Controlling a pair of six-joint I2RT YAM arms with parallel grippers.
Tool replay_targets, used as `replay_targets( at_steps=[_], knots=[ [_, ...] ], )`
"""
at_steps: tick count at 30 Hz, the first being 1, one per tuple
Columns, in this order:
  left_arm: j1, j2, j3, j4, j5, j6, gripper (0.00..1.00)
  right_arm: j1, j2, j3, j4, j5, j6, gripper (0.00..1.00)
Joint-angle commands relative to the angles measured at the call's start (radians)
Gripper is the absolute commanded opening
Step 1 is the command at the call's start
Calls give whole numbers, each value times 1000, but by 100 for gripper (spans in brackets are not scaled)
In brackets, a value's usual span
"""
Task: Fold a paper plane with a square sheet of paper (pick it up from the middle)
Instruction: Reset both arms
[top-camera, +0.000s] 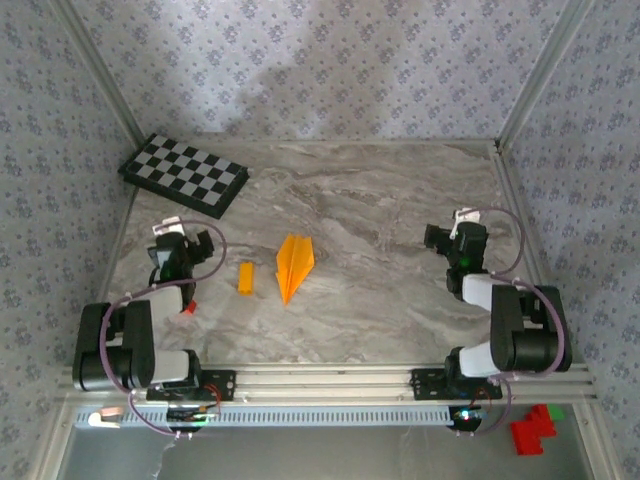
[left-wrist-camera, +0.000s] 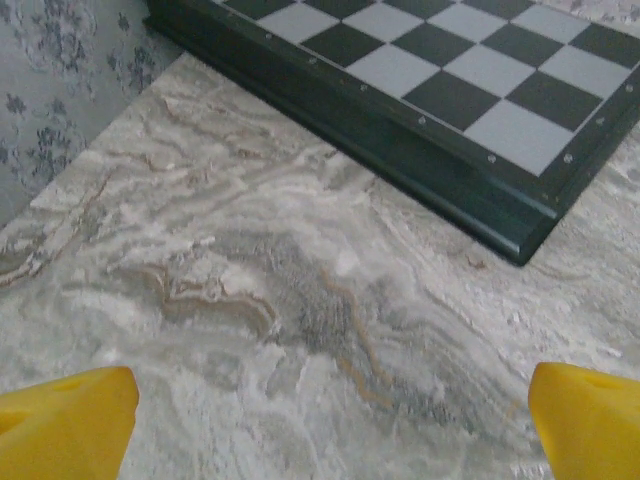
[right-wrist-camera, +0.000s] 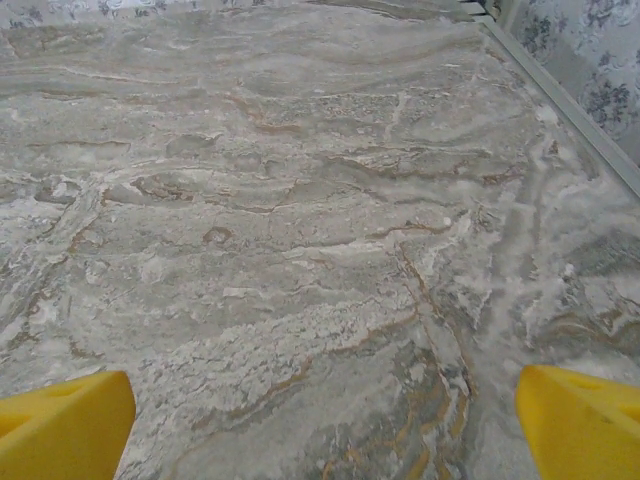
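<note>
Bases sit bolted at the near edge, both arms tucked close above them; reads as a parked pose. Left gripper hangs over bare marble table, jaws spread full width, nothing between its yellow fingers. Right gripper is the same: wide apart, empty, aimed at plain tabletop by the right rail. Paper plane lies flat mid-table between the two arms, well apart from both, nose toward the near edge. Judgement: folding looks done, and the arms stand clear so the result is unobstructed. Small orange block sits just left of the plane, not touching. Checkered board lies angled at the far-left corner, out of the work zone; its near corner shows in the left wrist view. Fold symmetry and crease detail are too small to judge. Fingers are cut off by the bottom frame edge in both wrist views. Red bit by the left arm and red shape below the right base can't be identified.
</note>
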Motion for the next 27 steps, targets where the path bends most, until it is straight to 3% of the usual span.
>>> replay_targets(
  at_steps=[1, 3, 5, 6, 7, 27],
  knots=[
    [3, 99, 50, 147, 5, 40, 100, 11, 62, 22, 85, -30, -54, 100],
    [-12, 111, 81, 91, 43, 69, 100, -9, 74, -28, 179, -79, -47, 100],
    [-27, 182, 61, 199, 134, 131, 100, -8, 105, -80, 312, -88, -48, 100],
    [-38, 194, 44, 253, 150, 150, 100, -12, 85, -65, 251, -81, -43, 100],
    [-37, 175, 63, 175, 157, 146, 100, -13, 83, -51, 221, -69, -42, 99],
    [-24, 181, 64, 182, 180, 140, 100, 20, 92, -39, 215, -39, -73, 100]
  ],
)
